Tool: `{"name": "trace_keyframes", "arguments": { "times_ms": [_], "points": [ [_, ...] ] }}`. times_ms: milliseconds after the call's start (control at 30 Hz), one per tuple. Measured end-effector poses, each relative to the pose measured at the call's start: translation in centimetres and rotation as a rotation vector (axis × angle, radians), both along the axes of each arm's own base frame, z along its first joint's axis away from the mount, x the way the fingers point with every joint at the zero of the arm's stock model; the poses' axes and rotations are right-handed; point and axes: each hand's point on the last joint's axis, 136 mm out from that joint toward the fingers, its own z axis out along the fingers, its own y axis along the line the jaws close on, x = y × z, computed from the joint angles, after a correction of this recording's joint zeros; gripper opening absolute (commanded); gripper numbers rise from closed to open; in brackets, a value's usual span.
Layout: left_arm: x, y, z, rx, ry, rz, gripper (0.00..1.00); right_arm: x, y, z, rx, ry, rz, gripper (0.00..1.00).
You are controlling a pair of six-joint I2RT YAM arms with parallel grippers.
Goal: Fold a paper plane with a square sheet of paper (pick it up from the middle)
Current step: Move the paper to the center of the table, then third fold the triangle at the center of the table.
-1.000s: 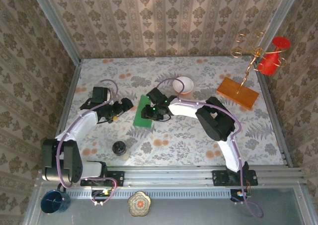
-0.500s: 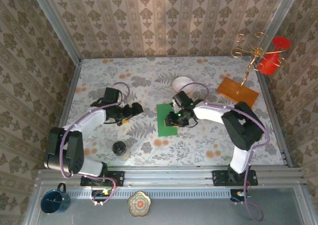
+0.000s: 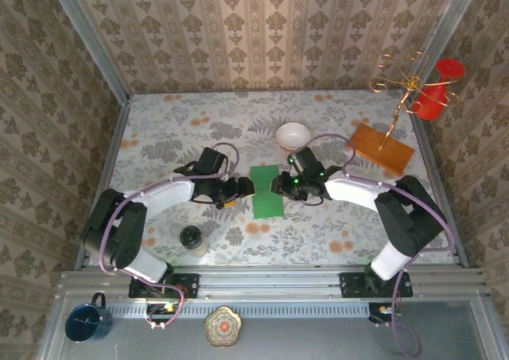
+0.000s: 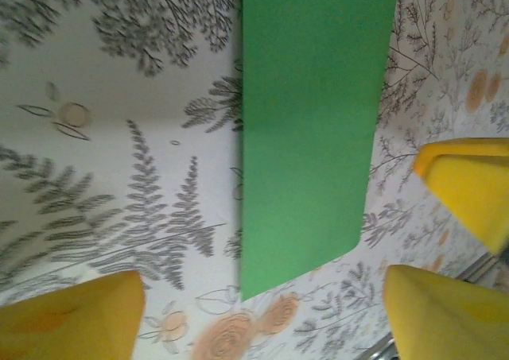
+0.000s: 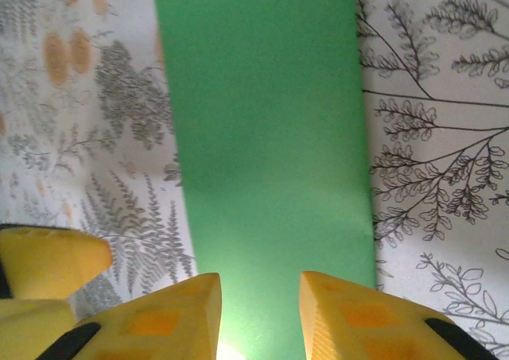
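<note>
The green paper point(image 3: 266, 191), seemingly folded in half, is flanked by the left claw point(image 3: 242, 189), spread wide, and the right claw point(image 3: 279, 186), narrowly parted. Corner folds are probably required next.

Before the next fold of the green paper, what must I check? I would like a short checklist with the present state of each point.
1. Bright-green paper sheet, a narrow rectangle, lies flat on the floral table: ok.
2. Left gripper open beside one long edge: ok.
3. Right gripper jaws apart at the opposite edge: ok.
4. Paper layers aligned exactly: cannot tell.
5. White round bowl apart from the paper: ok.
</note>
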Motion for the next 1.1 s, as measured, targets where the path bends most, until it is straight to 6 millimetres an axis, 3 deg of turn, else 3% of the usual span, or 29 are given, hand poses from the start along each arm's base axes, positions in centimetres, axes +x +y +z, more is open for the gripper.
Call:
{"name": "trace_keyframes", "arguments": {
  "times_ms": [200,433,1100],
  "points": [
    [-1.1,-1.7,-1.5,-0.006,0.065,-0.014,0.59,-0.6,-0.1,-2.1,0.001,0.067,-0.023,0.3],
    [-1.6,-1.9,-2.6,0.009,0.103,-0.01,0.46,-1.1,-0.2,-3.4,0.006,0.102,-0.039,0.31],
    [-1.8,-2.1,-3.9,0.03,0.148,-0.031,0.35,-0.9,0.1,-3.5,0.033,0.087,-0.032,0.3]
  ]
}}
